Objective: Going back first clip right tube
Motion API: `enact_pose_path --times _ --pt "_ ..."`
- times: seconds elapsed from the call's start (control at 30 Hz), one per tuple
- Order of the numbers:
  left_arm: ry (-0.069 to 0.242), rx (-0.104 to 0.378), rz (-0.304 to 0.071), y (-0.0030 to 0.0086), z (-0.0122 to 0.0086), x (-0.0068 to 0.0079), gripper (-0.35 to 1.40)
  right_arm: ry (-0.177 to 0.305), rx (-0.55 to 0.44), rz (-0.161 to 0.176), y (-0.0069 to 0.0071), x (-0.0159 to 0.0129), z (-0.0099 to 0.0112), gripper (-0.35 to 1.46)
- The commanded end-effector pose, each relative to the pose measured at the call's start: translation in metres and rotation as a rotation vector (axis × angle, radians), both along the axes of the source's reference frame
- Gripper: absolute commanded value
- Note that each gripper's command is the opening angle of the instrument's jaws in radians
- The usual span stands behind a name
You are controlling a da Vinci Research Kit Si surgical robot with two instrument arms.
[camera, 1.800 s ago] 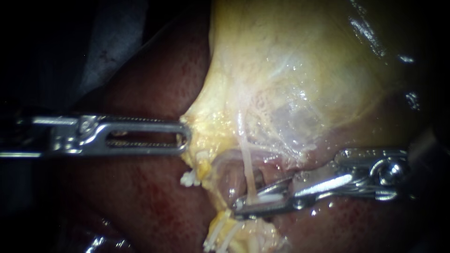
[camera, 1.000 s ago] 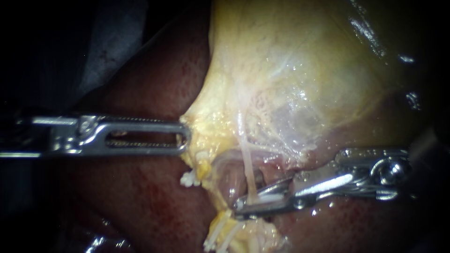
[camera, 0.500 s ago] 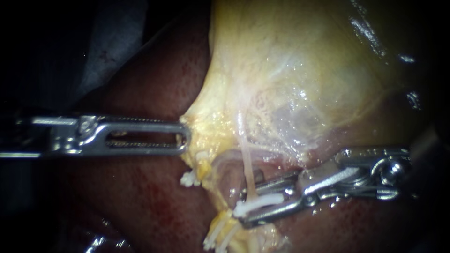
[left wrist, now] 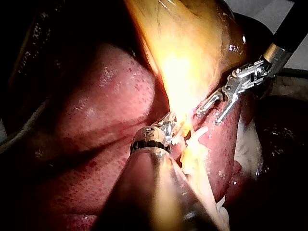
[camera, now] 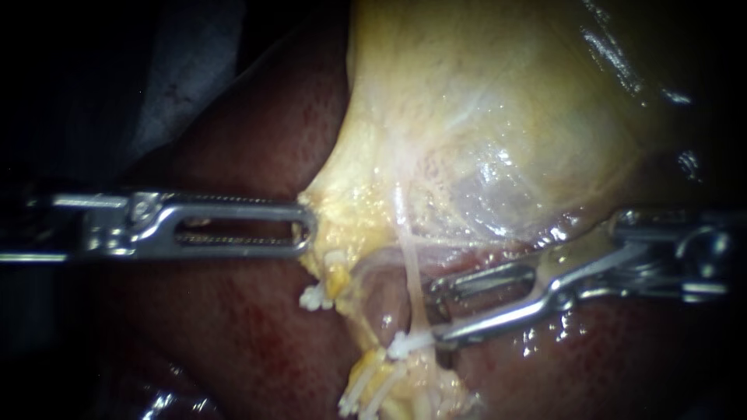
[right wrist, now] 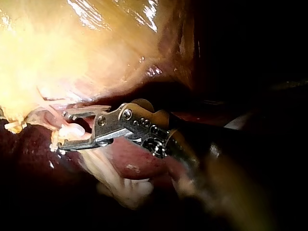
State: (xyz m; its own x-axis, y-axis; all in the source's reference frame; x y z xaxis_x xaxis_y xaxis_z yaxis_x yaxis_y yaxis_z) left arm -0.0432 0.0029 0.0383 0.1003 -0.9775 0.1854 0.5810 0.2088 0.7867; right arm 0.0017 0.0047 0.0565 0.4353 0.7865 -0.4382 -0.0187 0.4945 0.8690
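Near the middle, on a thin pale tube point(camera: 415, 272) stretched down from the pale yellow glistening gallbladder point(camera: 482, 117): a small white plastic clip point(camera: 410, 342), set across it at its low end. Just right of that clip, the slender steel right instrument point(camera: 436, 309) — jaws apart, gripping nothing, lower tip just beside the clip's right end. Far left, the slotted steel left instrument point(camera: 309, 227) — jaws together, clamped on the gallbladder's yellow edge. Below, dark red liver point(camera: 233, 334); more white clips point(camera: 315, 295) left of the tube.
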Motion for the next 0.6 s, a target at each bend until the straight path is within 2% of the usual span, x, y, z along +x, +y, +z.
enact_pose_path --times 0.03,0.2,0.33,0.43,0.6 --pt "0.000 -0.001 0.000 0.0000 0.0000 -0.0001 -0.35 0.000 -0.007 0.006 0.0004 -0.0004 -0.0004 0.39" --pt "0.000 -0.001 0.000 0.0000 0.0001 -0.0001 -0.35 0.001 -0.030 0.024 0.0025 -0.0026 -0.0023 0.39" --pt "0.001 -0.001 0.000 -0.0001 0.0001 -0.0002 -0.35 -0.003 -0.046 0.043 0.0036 -0.0040 -0.0032 0.39" --pt "0.001 -0.001 0.000 0.0000 0.0002 -0.0002 -0.35 0.001 -0.057 0.048 0.0041 -0.0045 -0.0036 0.39" --pt "0.001 -0.001 0.000 0.0000 0.0002 -0.0002 -0.35 0.011 -0.077 0.043 0.0042 -0.0047 -0.0037 0.44"
